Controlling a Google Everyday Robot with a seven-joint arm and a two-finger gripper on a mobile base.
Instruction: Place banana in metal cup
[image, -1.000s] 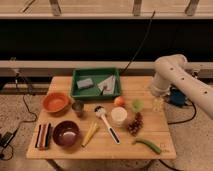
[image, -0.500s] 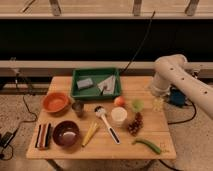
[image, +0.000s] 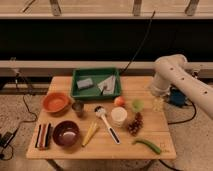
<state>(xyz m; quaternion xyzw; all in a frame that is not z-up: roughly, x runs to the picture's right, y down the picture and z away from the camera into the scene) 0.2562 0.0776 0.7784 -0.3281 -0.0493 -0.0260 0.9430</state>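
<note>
I am hovering my gripper wide and empty near the table's right edge, well apart from the banana beside the dark bowl, and am aiming to straddle its slim middle crosswise before lifting toward the metal cup.

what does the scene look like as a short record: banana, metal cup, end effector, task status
banana: lying on the table, between dark bowl and white-handled utensil
metal cup: upright, right of orange bowl, apart from banana
end effector: open, empty, near the table's right edge, far from banana
task status: banana not yet in metal cup
</note>
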